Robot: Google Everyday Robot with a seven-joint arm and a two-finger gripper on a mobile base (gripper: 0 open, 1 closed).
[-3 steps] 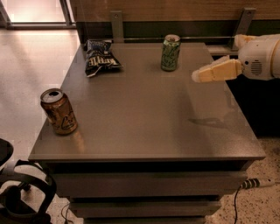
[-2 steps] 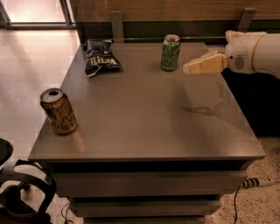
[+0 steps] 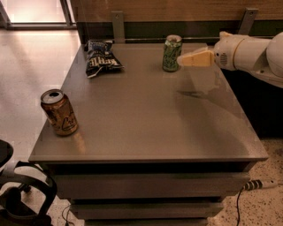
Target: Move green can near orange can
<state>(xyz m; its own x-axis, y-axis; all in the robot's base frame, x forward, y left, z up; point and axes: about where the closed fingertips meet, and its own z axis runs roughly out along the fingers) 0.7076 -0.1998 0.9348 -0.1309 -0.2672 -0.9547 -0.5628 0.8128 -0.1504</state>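
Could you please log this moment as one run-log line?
phase: pre-grasp | gripper: beside green can, contact unclear | green can: upright, far side of table | orange can: upright, near corner

Gripper (image 3: 188,58) is hovering over the far right part of a grey table (image 3: 146,128). Wood wall (image 3: 177,9) is running behind the gripper, carrying two metal brackets (image 3: 117,24). Far left of the gripper, daylight is coming through a window (image 3: 35,9) and glaring off the pale floor (image 3: 31,62). Black chair (image 3: 17,198) is sitting well down-left of it. A cable (image 3: 256,184) is lying on speckled floor below it.
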